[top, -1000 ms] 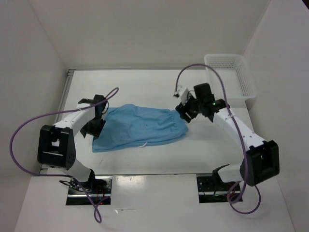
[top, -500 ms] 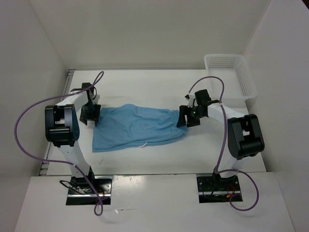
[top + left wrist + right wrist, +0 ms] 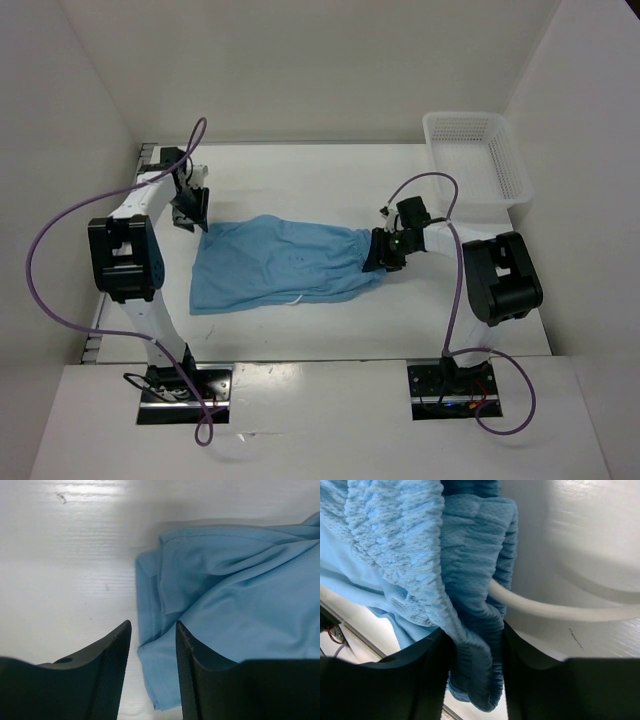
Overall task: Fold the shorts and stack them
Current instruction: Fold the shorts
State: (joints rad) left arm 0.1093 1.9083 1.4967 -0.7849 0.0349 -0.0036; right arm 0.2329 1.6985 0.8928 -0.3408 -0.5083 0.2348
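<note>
shorts flat on the table, long axis running left-right between my arms | right gripper closing on the waistband end | left gripper half open, straddling the leg-hem corner, nothing grabbed yet

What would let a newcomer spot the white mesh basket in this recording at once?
Look at the white table from above and follow it to the far right corner. There sits a rectangular white plastic mesh basket. It is the only rigid, walled container; its one neighbour, the light blue fabric shorts, lies flat mid-table.
</note>
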